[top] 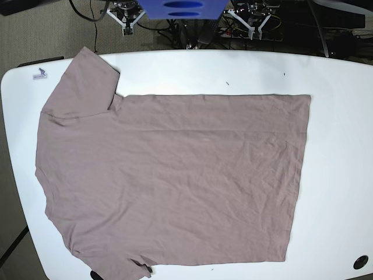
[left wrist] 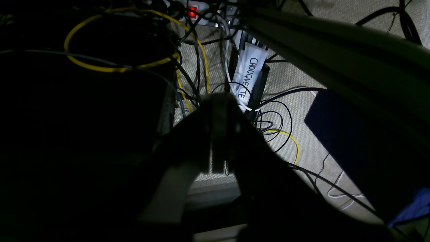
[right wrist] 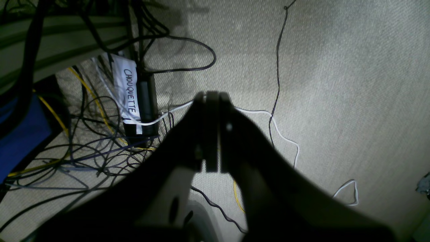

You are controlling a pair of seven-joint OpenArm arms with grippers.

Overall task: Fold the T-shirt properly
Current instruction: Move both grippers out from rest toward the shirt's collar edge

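Note:
The T-shirt (top: 175, 175), dusty mauve and lightly wrinkled, lies spread flat on the white table (top: 338, 146) in the base view. Its neck and sleeves point left and its hem runs down the right. One sleeve (top: 81, 81) reaches toward the far left corner. Neither gripper is near the shirt. In the left wrist view my left gripper (left wrist: 220, 99) is shut and empty, hanging over the floor behind the table. In the right wrist view my right gripper (right wrist: 212, 95) is likewise shut on nothing above the carpet.
Tangled black, white and yellow cables (right wrist: 100, 144) cover the carpet under both grippers, beside a box labelled CHOUQUETTE (left wrist: 248, 77) and a power strip with a red switch (left wrist: 192, 11). A blue robot base (top: 183, 9) and arm mounts (top: 125, 14) stand behind the table's far edge.

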